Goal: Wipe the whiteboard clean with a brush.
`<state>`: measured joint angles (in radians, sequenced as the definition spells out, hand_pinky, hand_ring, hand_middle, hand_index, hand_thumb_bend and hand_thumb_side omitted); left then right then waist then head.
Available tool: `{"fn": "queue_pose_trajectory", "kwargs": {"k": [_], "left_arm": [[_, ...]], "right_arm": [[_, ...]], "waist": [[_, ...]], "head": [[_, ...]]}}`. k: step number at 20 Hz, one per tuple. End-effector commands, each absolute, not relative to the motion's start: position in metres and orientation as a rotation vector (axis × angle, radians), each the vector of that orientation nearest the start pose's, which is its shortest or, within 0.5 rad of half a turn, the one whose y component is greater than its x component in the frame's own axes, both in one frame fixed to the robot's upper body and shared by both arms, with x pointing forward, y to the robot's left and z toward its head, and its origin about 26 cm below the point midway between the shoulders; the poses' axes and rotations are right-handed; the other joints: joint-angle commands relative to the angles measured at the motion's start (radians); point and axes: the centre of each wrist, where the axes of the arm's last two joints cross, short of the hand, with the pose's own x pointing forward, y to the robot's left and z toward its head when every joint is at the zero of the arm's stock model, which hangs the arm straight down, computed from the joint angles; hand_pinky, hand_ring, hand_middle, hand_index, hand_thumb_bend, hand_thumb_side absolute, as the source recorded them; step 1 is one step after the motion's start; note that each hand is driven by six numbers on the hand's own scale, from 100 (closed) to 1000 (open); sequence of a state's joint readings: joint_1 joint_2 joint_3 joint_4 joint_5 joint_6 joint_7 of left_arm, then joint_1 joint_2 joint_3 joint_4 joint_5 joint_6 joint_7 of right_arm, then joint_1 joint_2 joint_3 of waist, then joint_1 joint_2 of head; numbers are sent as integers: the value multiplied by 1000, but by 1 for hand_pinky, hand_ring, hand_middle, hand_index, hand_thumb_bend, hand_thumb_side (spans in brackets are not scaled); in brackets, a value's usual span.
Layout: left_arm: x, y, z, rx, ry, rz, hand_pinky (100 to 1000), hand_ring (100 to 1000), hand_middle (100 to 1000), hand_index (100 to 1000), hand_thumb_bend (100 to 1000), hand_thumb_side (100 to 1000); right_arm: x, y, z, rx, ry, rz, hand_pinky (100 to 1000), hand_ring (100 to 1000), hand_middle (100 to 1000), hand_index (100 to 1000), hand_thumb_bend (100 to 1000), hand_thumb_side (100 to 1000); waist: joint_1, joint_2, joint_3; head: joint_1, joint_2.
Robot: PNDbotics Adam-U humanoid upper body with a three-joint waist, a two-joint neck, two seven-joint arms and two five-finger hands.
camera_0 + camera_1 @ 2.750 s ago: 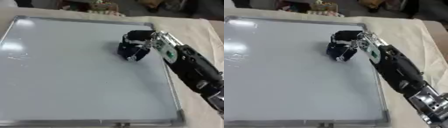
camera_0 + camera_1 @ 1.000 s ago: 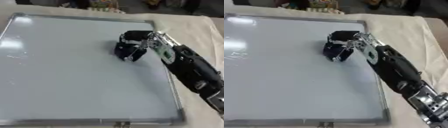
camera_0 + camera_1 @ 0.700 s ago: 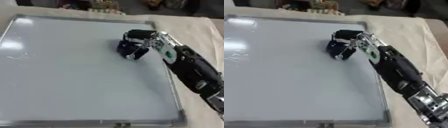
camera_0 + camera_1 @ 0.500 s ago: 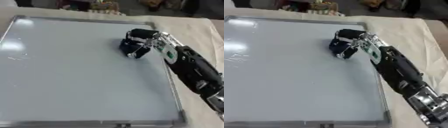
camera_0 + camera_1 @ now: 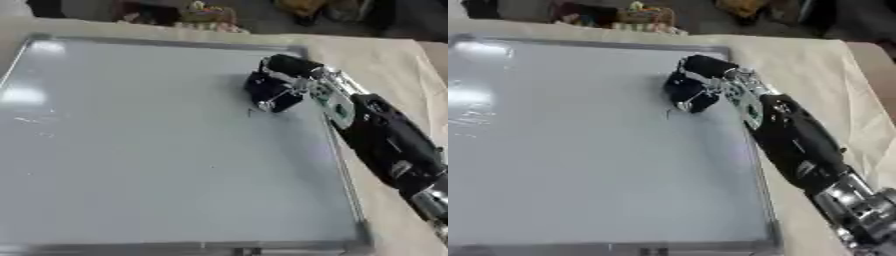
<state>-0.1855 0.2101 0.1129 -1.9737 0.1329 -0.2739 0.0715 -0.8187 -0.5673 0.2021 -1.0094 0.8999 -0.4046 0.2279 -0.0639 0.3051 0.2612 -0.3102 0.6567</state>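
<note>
1. Left eye view shows the whiteboard [image 5: 140,150] lying flat on a table covered with a beige cloth [image 5: 385,65], filling most of the picture.
2. The right hand [image 5: 284,80] reaches in from the lower right corner, its black arm crossing the whiteboard's right edge.
3. Its fingers are curled round a dark brush [image 5: 265,90], grasping it.
4. The brush rests on the board surface near the far right corner, just inside the right edge.
5. A small dark mark [image 5: 248,113] sits on the board just beside the brush, on its near side.
6. Faint pale smears [image 5: 31,120] show near the board's left edge.
7. The robot's left hand shows in neither view.
</note>
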Motion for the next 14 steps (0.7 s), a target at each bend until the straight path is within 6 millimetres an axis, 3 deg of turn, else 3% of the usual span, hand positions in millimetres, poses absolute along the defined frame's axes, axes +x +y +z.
{"fn": "queue_pose_trajectory", "kwargs": {"k": [1, 14], "left_arm": [[289, 283, 168, 84, -2471, -26, 372, 424, 434, 488, 100, 905], [289, 283, 168, 80, -2471, -27, 374, 424, 434, 488, 100, 905]], "right_arm": [[452, -346, 153, -988, -1369, 1698, 438, 415, 158, 240, 100, 100], [451, -335, 156, -902, -1384, 1776, 450, 417, 178, 320, 100, 100]], "waist": [[9, -1, -2], [7, -5, -4]], "head": [[-1, -12], [1, -12]]}}
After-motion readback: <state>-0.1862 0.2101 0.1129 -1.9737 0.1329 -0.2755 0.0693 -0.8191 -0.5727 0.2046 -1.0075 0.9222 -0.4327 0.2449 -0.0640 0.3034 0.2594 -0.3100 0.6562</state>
